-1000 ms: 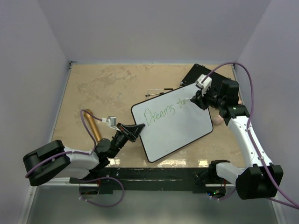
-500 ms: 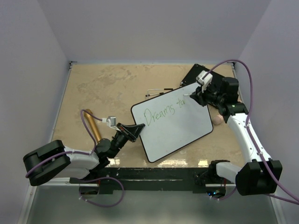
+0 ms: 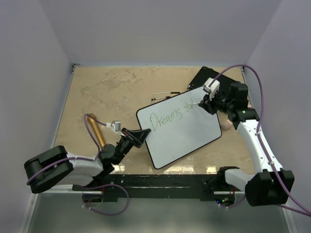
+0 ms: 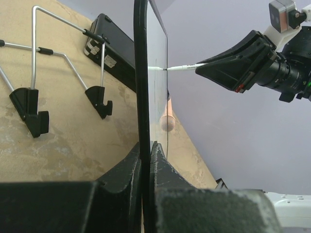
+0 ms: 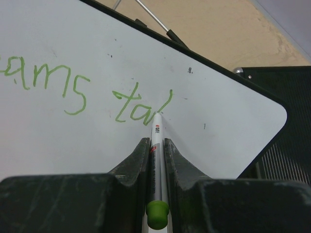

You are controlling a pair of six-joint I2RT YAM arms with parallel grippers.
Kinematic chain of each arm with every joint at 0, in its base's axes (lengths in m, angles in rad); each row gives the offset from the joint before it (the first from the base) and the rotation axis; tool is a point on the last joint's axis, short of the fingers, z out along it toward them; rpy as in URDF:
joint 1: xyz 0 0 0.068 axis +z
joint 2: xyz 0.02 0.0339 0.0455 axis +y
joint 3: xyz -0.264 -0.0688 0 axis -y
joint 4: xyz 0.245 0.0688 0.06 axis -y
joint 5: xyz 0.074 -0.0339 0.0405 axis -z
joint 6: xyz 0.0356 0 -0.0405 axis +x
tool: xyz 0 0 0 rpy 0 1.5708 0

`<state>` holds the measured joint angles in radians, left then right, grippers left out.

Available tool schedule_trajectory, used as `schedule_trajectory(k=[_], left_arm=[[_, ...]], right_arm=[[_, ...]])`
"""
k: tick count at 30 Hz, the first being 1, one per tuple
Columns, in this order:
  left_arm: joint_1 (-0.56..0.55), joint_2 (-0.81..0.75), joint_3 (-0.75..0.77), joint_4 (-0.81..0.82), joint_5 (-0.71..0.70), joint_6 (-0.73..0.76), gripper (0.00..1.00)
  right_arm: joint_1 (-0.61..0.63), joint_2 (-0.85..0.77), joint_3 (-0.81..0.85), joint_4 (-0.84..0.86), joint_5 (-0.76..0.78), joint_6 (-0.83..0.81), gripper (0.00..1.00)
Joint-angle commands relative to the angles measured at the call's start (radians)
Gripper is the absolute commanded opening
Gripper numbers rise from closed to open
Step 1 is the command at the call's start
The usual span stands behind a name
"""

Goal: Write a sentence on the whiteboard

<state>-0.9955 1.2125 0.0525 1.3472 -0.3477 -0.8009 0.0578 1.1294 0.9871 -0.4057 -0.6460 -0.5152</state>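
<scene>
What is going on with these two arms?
The left pincer is shut on the edge of the large glossy white whiteboard with a thin black frame. The right pincer is shut on a white marker with a green end, its tip touching the board. The green writing reads "Dreams" and a started second word.

Glossy smooth white rectangular whiteboard (image 3: 180, 131) with thin black frame, matt mottled beige surface (image 3: 112, 87), shiny thin metal wire stand (image 4: 33, 48) with black plastic feet, smooth white plastic marker (image 5: 158, 127), grainy matt black right gripper (image 5: 156, 145)
</scene>
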Motion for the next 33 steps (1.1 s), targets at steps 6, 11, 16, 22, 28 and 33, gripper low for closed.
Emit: schedule_trajectory(k=[6, 11, 16, 22, 28, 33], left_arm=[[-0.003, 0.012, -0.051, 0.058, 0.053, 0.151, 0.00], [-0.003, 0.012, -0.048, 0.055, 0.056, 0.151, 0.00], [-0.002, 0.012, -0.049, 0.053, 0.058, 0.151, 0.00], [0.001, 0.012, -0.051, 0.056, 0.059, 0.151, 0.00], [0.001, 0.012, -0.051, 0.058, 0.061, 0.149, 0.00], [0.001, 0.010, -0.051, 0.063, 0.061, 0.147, 0.00]], right_arm=[[-0.003, -0.033, -0.031, -0.102, -0.014, -0.057, 0.00], [-0.003, -0.034, -0.024, -0.079, -0.017, -0.045, 0.00], [-0.004, -0.039, -0.001, -0.032, -0.024, -0.003, 0.00], [-0.004, -0.017, 0.008, -0.002, -0.026, 0.017, 0.00], [-0.004, -0.014, 0.013, 0.028, -0.021, 0.033, 0.00], [-0.004, -0.002, 0.013, 0.059, 0.017, 0.043, 0.00]])
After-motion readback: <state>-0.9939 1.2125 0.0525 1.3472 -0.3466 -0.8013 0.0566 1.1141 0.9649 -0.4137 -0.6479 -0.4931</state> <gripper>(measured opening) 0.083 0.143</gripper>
